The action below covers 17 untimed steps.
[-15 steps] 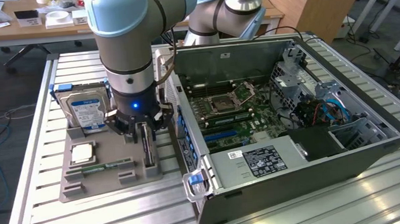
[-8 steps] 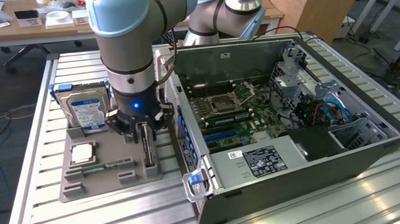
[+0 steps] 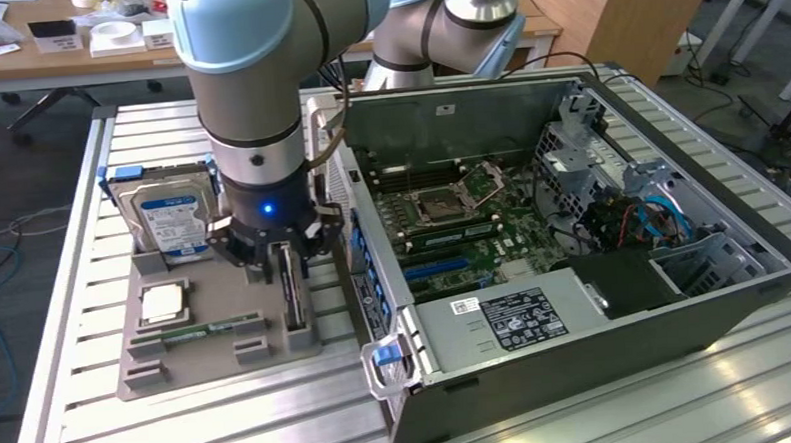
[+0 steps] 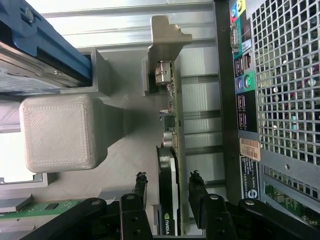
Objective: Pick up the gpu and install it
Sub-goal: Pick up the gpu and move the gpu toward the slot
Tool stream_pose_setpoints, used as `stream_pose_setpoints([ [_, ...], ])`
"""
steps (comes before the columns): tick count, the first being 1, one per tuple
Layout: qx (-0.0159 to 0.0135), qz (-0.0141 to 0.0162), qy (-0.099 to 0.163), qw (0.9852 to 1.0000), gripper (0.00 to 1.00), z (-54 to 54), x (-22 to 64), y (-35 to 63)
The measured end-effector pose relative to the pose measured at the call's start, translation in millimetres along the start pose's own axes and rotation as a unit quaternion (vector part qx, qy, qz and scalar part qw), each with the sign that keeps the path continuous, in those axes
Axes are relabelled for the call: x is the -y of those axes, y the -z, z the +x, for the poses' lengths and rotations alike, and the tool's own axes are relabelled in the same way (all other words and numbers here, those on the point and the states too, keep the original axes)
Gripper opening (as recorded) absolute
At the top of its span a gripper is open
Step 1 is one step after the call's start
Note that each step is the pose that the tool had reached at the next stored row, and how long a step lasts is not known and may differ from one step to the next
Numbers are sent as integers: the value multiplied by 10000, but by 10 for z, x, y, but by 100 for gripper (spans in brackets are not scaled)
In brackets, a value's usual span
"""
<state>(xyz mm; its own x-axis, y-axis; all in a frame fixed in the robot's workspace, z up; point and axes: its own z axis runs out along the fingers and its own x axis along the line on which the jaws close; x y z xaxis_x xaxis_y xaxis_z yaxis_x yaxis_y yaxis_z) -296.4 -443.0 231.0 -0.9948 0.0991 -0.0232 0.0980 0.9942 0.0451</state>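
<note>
The silver-grey arm (image 3: pixel 250 98) has pale blue joint caps, a blue-lit black wrist and black pincer (image 3: pixel 284 261).

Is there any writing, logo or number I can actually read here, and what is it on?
Only one name can be read outright.
Print on the hard drive label: too small.
Print on the power supply label: too small.
The tan sticker on the computer case: blurred.
A green mark on the gpu: the NVIDIA logo, with its name.
</note>
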Motion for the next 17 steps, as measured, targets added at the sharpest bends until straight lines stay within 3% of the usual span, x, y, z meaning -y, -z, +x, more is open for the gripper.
stream_pose_setpoints([
  [17, 0, 0, 0, 10000, 45, -13, -1, -1],
])
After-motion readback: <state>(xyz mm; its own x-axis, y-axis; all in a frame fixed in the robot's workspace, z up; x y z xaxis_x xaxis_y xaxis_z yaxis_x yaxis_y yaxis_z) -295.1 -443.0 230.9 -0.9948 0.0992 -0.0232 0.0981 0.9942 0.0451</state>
